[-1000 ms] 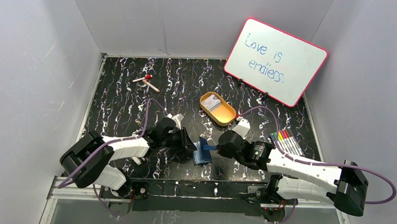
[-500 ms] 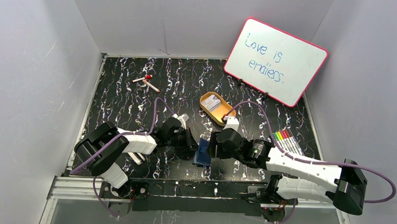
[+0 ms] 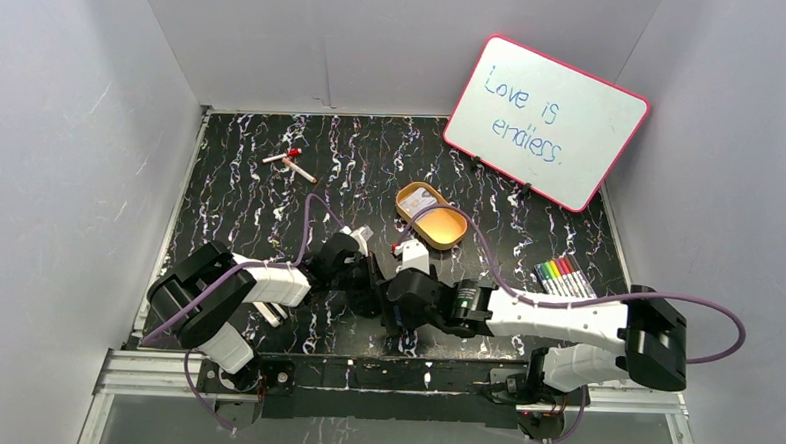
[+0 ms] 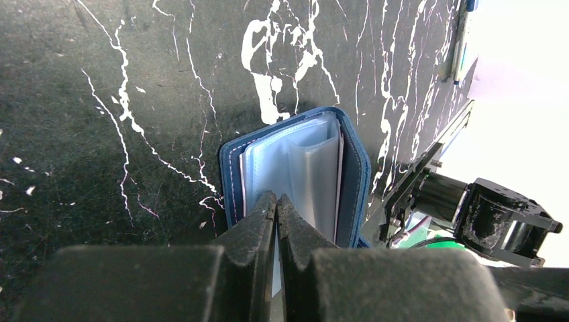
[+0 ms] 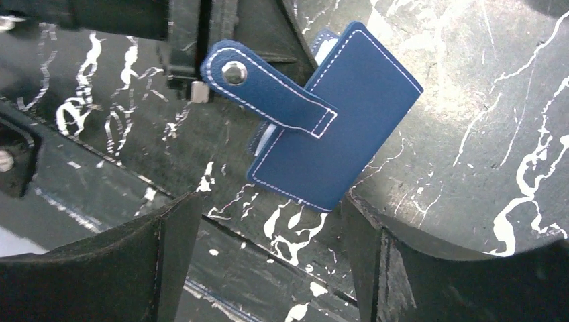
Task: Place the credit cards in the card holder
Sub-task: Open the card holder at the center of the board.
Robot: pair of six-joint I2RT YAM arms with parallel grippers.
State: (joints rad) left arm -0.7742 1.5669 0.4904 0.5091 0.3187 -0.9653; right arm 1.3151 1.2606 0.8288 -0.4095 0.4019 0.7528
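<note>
Left pincer nipped shut on card holder sleeve; rt pincer wide, holder just ahead.

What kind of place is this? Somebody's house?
Most likely a robot test booth, not a home: plain grey walls box in a black marbled table, a left arm and right arm are bolted at its near edge, and a whiteboard leans at the back.
</note>
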